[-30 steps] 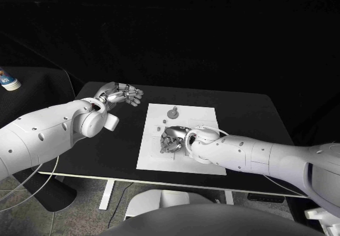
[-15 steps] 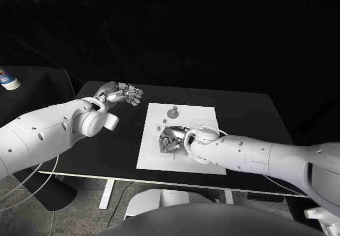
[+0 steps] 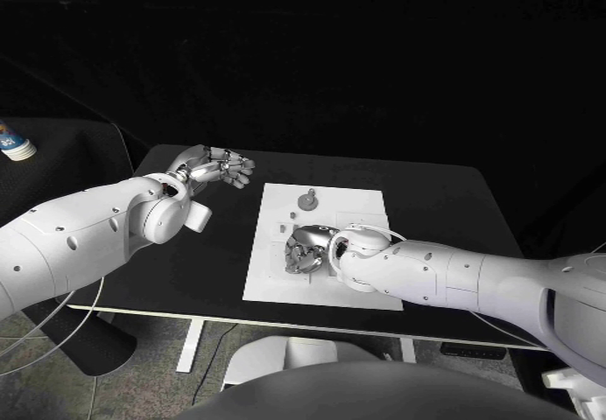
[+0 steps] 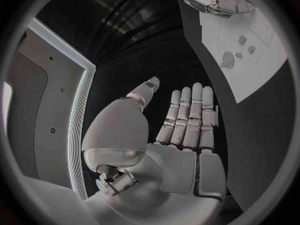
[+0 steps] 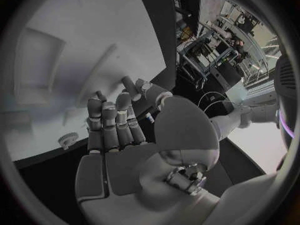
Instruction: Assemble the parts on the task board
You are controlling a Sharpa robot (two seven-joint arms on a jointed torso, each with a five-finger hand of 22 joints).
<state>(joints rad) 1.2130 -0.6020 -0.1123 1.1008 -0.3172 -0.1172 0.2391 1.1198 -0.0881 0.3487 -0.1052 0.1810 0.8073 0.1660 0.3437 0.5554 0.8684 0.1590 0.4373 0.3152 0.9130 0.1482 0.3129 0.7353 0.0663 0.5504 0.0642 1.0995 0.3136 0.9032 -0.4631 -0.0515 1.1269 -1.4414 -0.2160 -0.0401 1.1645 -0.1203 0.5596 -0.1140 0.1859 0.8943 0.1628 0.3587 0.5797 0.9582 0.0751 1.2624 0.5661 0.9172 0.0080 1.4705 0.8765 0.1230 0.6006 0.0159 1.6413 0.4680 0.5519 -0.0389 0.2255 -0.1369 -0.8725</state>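
The white task board (image 3: pixel 354 289) lies in the middle of the black table. A grey round part (image 3: pixel 307 202) with a short peg stands near its far edge. My right hand (image 3: pixel 303 248) is low over the board's left middle, fingertips (image 5: pixel 105 107) above the white surface and thumb apart, with nothing visible in them. A small knurled grey part (image 5: pixel 67 140) lies beside those fingers. My left hand (image 3: pixel 216 166) hovers over the table's far left corner, off the board, fingers straight and holding nothing. The left wrist view shows the task board (image 4: pixel 262 70) with small grey parts (image 4: pixel 227 62) on it.
A white bottle with a blue label (image 3: pixel 16 141) stands on a dark surface far to the left, off the table. Bare black tabletop (image 3: pixel 442 210) lies to the right of the board and to its left (image 3: pixel 208 262).
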